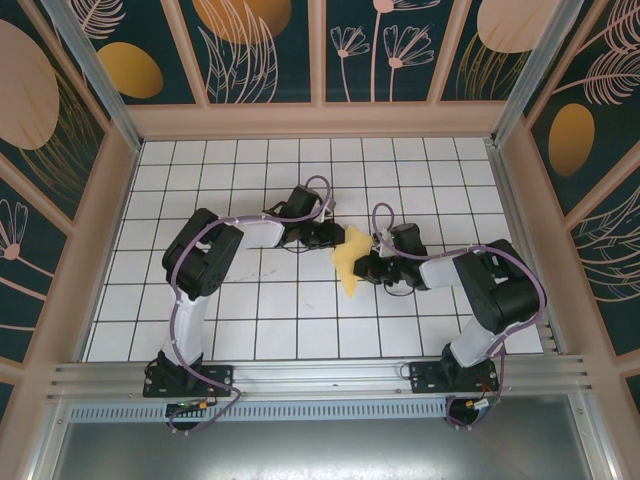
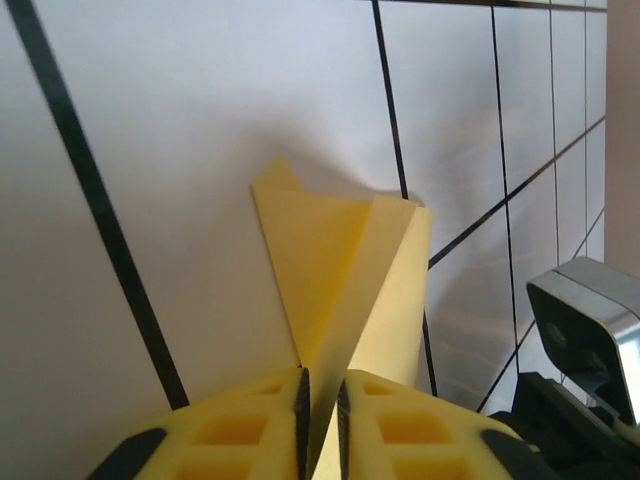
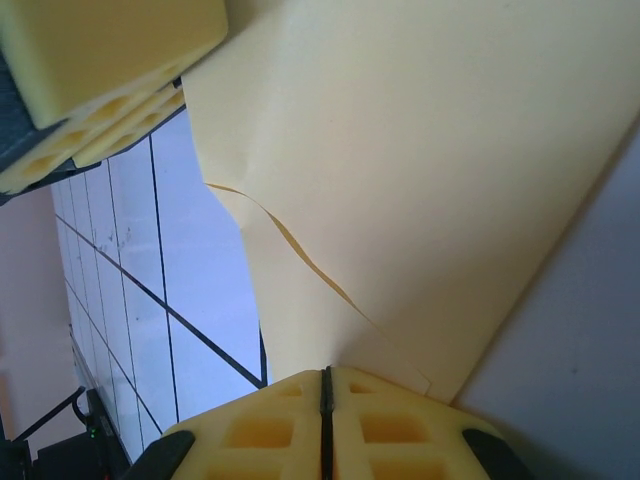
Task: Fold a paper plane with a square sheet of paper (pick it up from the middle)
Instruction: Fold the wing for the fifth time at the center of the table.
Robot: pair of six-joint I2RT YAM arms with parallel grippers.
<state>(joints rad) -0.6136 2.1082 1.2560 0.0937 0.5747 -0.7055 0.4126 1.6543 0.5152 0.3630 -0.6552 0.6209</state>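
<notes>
**One end pinched, the other held down: the fold is to be squared before it is pressed**

The paper [image 1: 350, 262] is held over the middle of the table [image 1: 250, 320], between the two arms, which meet there from either side. It is already partly folded. In the left wrist view two layers are seen to run together in a narrow V towards the jaws.

The left gripper [image 2: 322, 388] is closed to a thin slit, with the paper's edge caught in it. The right gripper [image 3: 322, 378] is closed tight, and the paper lies beneath its fingertips. Whether the paper's lower tip rests on the table cannot be told.

The step in hand is judged to be the forming of a crease while the paper is pinched at one end and held down at the other.

- The left grip should be kept firm, since thin paper is easily slipped out of soft pads.
- The grippers should be moved together and not drawn apart, or the sheet may be torn.
- A loose layer edge is seen curling off the sheet in the right wrist view. It should be laid flat before any pressing is done.
- Edges should be matched first, and the crease set only then.
</notes>
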